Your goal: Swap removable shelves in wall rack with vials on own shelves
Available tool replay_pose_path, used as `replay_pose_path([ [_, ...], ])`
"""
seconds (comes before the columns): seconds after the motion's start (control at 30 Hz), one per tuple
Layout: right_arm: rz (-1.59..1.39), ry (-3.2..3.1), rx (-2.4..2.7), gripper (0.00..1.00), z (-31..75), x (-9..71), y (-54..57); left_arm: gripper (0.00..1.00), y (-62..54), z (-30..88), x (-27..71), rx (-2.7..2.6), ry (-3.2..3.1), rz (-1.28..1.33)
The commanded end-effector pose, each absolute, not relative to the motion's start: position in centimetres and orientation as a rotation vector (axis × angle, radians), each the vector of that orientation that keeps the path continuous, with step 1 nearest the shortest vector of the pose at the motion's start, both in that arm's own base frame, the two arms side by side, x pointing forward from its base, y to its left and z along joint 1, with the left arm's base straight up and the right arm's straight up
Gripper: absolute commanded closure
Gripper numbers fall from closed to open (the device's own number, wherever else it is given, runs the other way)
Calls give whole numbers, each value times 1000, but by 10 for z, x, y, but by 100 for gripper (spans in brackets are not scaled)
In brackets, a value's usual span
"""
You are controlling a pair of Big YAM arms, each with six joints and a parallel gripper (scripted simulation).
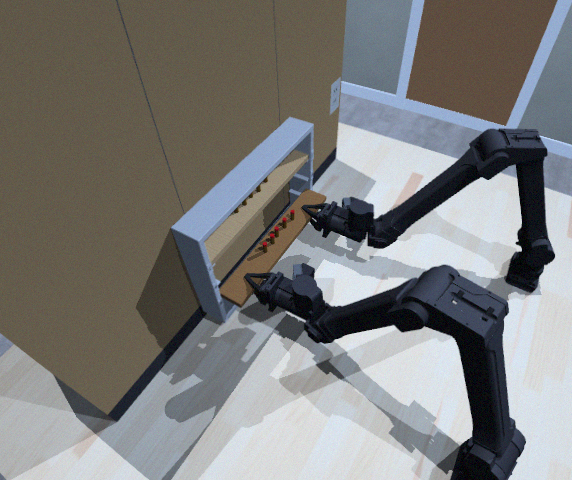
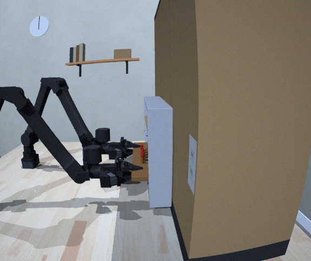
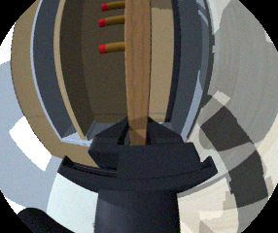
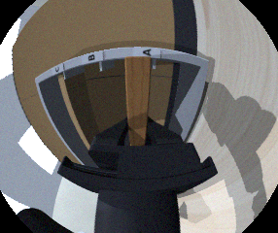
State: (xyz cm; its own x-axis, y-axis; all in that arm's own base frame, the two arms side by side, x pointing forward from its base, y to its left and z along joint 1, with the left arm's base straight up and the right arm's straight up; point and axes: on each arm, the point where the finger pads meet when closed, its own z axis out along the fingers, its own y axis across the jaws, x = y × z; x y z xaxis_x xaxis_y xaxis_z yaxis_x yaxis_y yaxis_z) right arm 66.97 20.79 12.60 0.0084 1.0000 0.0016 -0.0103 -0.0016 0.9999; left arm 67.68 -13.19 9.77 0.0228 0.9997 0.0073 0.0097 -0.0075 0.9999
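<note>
Reference: the rack (image 1: 242, 173) (image 2: 160, 157) (image 3: 44, 73) (image 4: 124, 52). The brown shelf (image 1: 276, 253) (image 2: 139, 175) (image 3: 138, 63) (image 4: 137, 97) juts from its lower front. The top view shows five red-capped vials (image 1: 276, 232) (image 2: 142, 154) (image 3: 114, 47) standing on it; the left wrist view shows three, the right wrist view only the shelf and letters A, B, C on the rack. The pale shelf (image 1: 234, 227) (image 4: 71, 107) sits higher inside. Left pincer (image 1: 256, 281) (image 2: 138, 145) (image 3: 138, 133) and right pincer (image 1: 311, 210) (image 2: 141, 167) (image 4: 137, 117): nearly closed, each clamped on the brown shelf.
</note>
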Motion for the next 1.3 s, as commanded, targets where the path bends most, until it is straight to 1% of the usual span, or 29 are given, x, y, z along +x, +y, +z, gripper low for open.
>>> replay_pose_path([
  [0.0,1231,1153,1164,88,152,704,213,88,-130,131,711,1171,1152,1223],
  [1.27,1229,1158,1160,88,146,757,214,88,-128,124,762,1170,1159,1221],
])
